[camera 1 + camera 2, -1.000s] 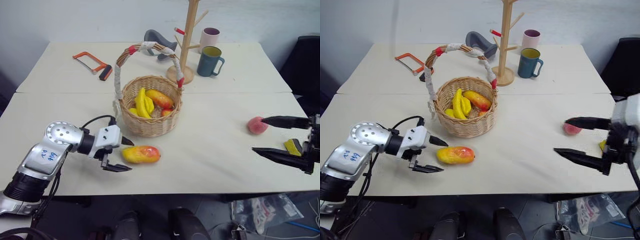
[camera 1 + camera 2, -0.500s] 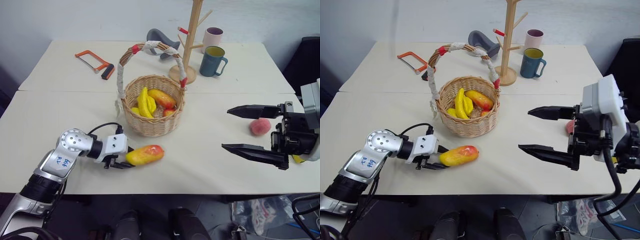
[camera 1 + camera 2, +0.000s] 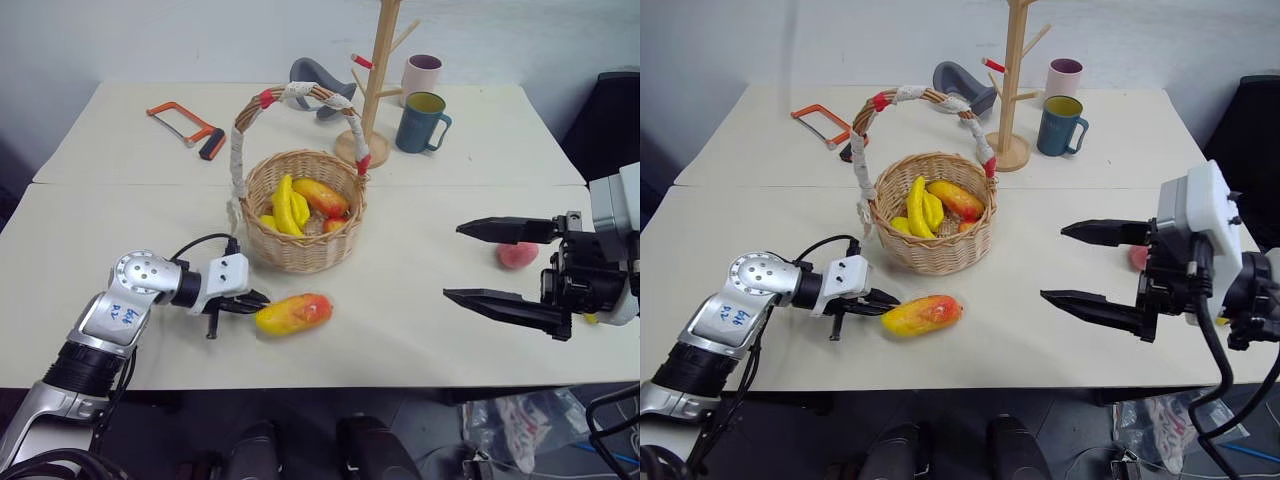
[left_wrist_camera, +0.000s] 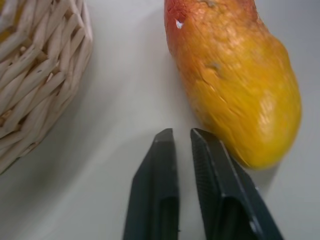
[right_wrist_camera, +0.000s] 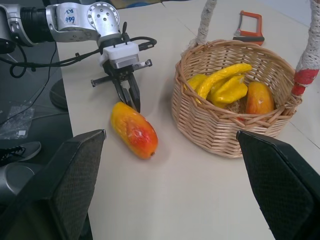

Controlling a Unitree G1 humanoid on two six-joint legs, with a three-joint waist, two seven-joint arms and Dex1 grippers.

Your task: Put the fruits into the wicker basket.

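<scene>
On the worktop [image 3: 420, 300] in front of the wicker basket [image 3: 300, 240] lies the mango [image 3: 293, 313], its yellow end toward the left gripper [image 3: 250, 300]. That gripper's jaws stand almost together with only a thin slit between them, and they grip nothing: the mango sits just beside one finger [image 4: 220, 195], at its outer side, not between the two. A second ago these jaws gaped wide around the mango's end; now they have closed past it. The peach [image 3: 517, 255] rests on the worktop at the right, well apart from the basket. Near it hangs the right gripper [image 3: 480, 263], jaws spread wide and empty, carried leftward since the earliest frame.
</scene>
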